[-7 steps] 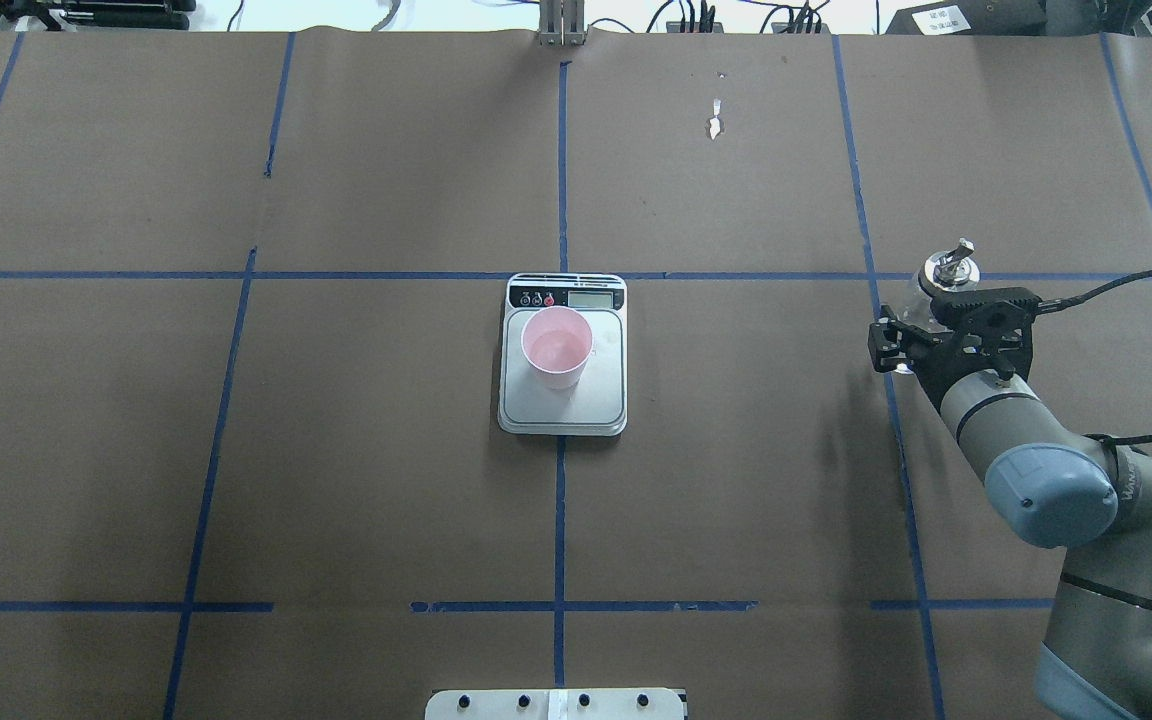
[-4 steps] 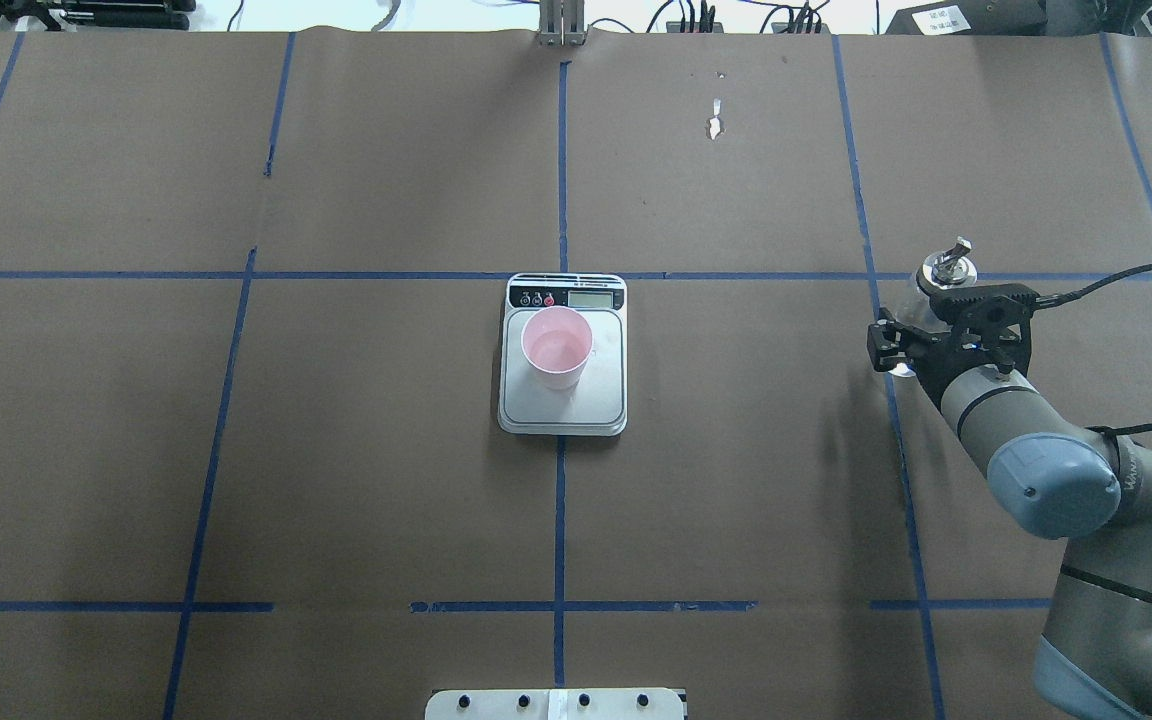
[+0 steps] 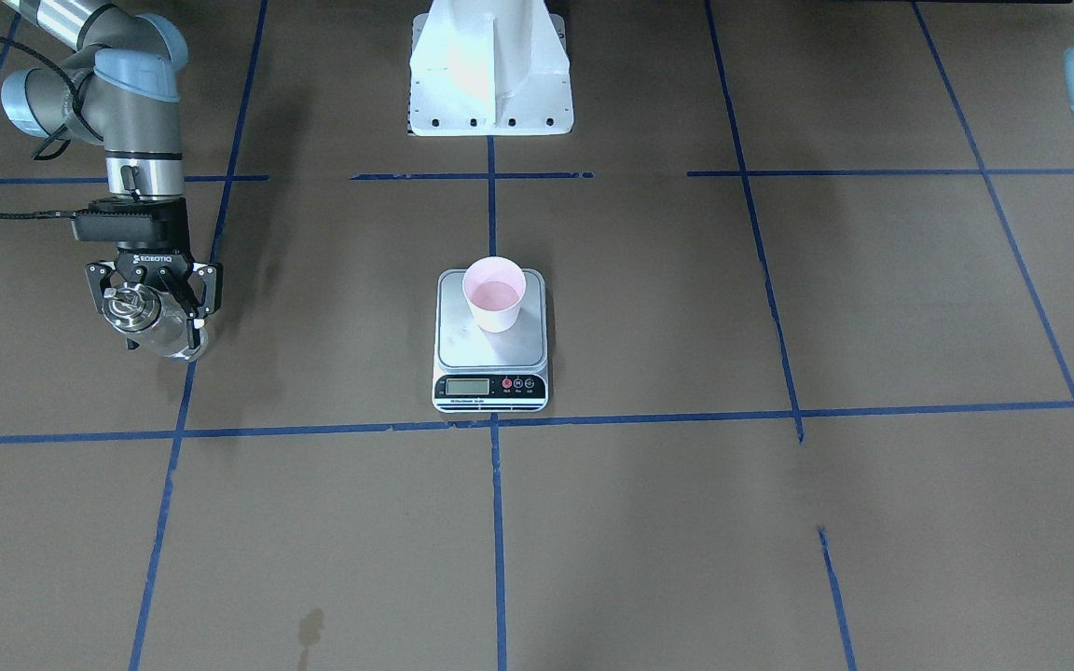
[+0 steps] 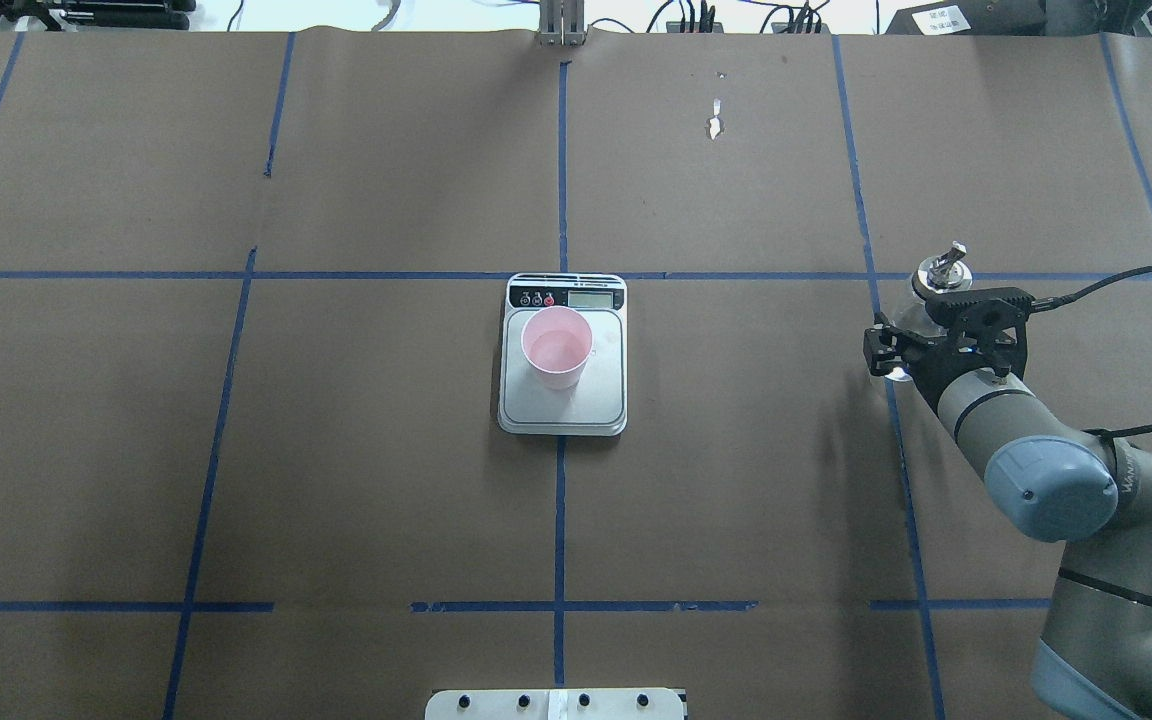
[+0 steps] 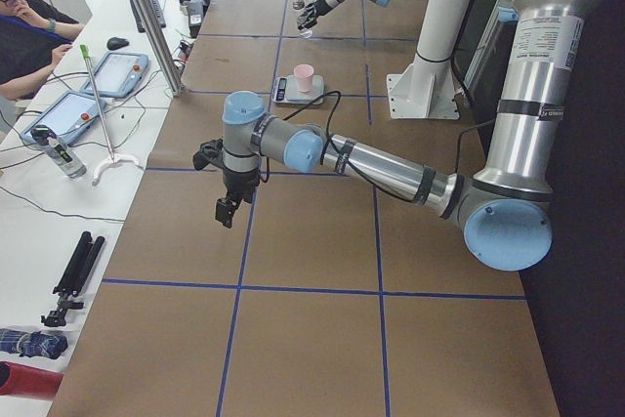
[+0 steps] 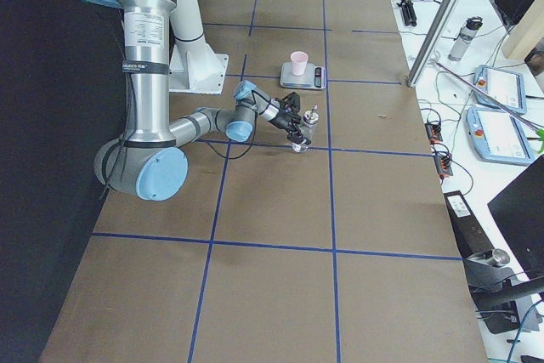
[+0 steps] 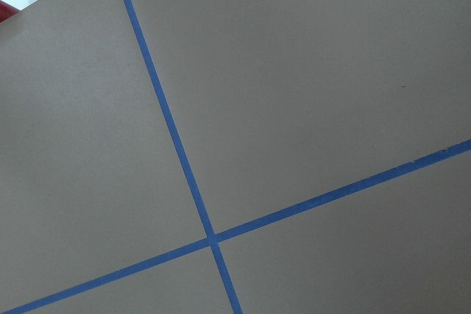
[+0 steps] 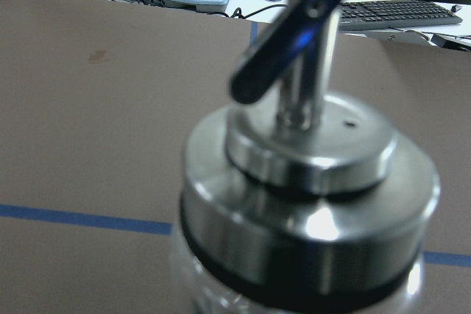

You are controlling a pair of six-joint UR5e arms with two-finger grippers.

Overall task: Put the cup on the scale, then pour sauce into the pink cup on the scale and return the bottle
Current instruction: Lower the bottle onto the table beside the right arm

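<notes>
The pale pink cup [image 4: 556, 345] stands upright on the steel platform of the scale [image 4: 608, 402], with clear liquid in it. It also shows in the front view [image 3: 494, 294]. My right gripper [image 4: 902, 345] is shut on the clear glass bottle [image 4: 941, 270] at the table's right side, close to a blue tape line. The bottle is about upright and low over the paper. Its silver cap and spout fill the right wrist view [image 8: 309, 204]. My left gripper [image 5: 226, 211] hangs over bare paper far to the left; it is open.
The robot's white pedestal [image 3: 490, 65] stands behind the scale. Brown paper with blue tape lines [image 4: 560, 520] covers the table. A side desk with tablets [image 5: 117, 70] and a seated person [image 5: 21, 31] lies beyond the far edge.
My right gripper with the bottle has shifted slightly left and lower. The cup and scale have not moved.
</notes>
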